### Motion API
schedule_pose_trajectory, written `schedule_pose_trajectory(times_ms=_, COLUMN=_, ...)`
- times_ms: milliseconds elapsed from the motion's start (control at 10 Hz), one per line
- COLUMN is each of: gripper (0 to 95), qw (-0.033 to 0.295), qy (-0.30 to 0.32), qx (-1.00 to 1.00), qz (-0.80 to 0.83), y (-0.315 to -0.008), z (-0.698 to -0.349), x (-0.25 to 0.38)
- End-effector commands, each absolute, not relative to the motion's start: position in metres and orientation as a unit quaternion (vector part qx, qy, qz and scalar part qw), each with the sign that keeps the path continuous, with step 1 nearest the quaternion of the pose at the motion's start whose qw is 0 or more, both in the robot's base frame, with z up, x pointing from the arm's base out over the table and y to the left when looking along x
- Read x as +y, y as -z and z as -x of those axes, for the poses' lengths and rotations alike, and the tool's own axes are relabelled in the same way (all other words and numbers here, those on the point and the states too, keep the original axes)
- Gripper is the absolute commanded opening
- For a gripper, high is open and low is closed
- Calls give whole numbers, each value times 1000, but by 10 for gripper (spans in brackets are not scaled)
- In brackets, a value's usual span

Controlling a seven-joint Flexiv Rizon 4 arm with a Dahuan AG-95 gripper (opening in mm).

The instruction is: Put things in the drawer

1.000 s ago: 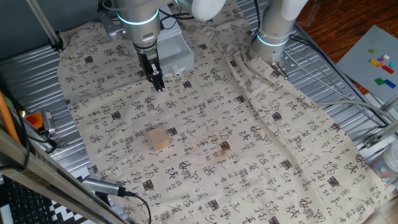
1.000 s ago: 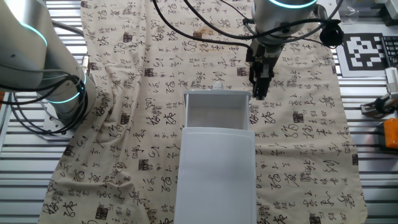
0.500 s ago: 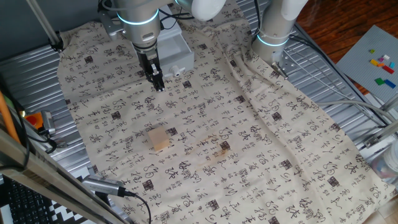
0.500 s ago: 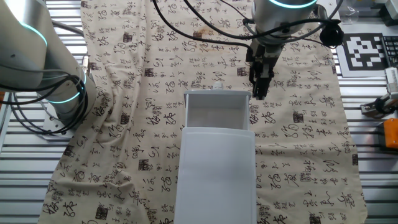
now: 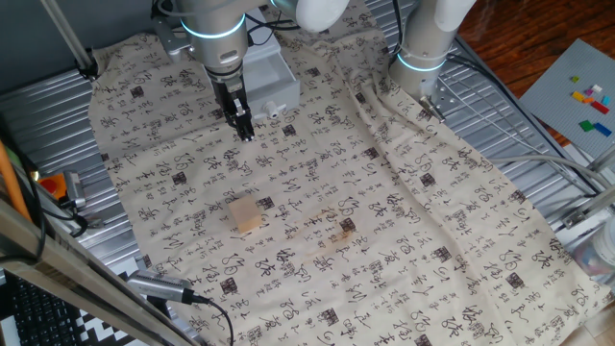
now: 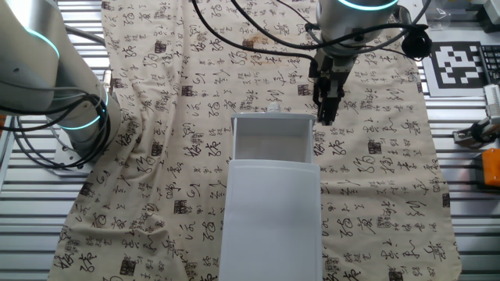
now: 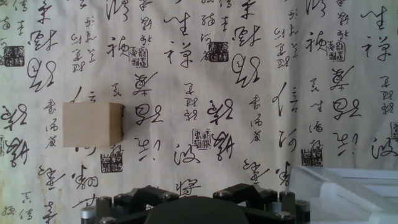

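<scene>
Table (image 5: 538, 135): metal, draped in a calligraphy-print cloth (image 5: 384, 211).
Drawer (image 6: 269, 168): white, tray slid open.
Claw (image 5: 246, 130): fingers narrow, holding nothing, beside the drawer's front.
Cube (image 5: 244, 214): tan wood, on the cloth, well apart from the claw.

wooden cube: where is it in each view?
One fixed view: wooden cube lower left of centre, on the cloth.
Other fixed view: not in it.
Hand view: left of centre.
Shared landmark: white drawer.
</scene>
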State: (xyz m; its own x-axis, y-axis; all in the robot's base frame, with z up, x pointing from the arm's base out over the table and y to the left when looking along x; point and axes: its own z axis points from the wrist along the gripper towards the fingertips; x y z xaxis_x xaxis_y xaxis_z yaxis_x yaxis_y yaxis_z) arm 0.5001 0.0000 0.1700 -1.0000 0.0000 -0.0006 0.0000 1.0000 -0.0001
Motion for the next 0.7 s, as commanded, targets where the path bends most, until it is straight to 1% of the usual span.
schedule_pose_trajectory(times_ms=100, gripper=950, qw=0, qy=0, qx=1000, qz=0, y=-170, z=-500, x=0)
schedule_pose_trajectory(times_ms=200, gripper=0, qw=15, qy=-18, qx=993, qz=113, y=-170, z=-500, x=0)
schedule_pose_trajectory(times_ms=700, gripper=0, qw=16, qy=-18, qx=993, qz=113, y=-170, z=-500, x=0)
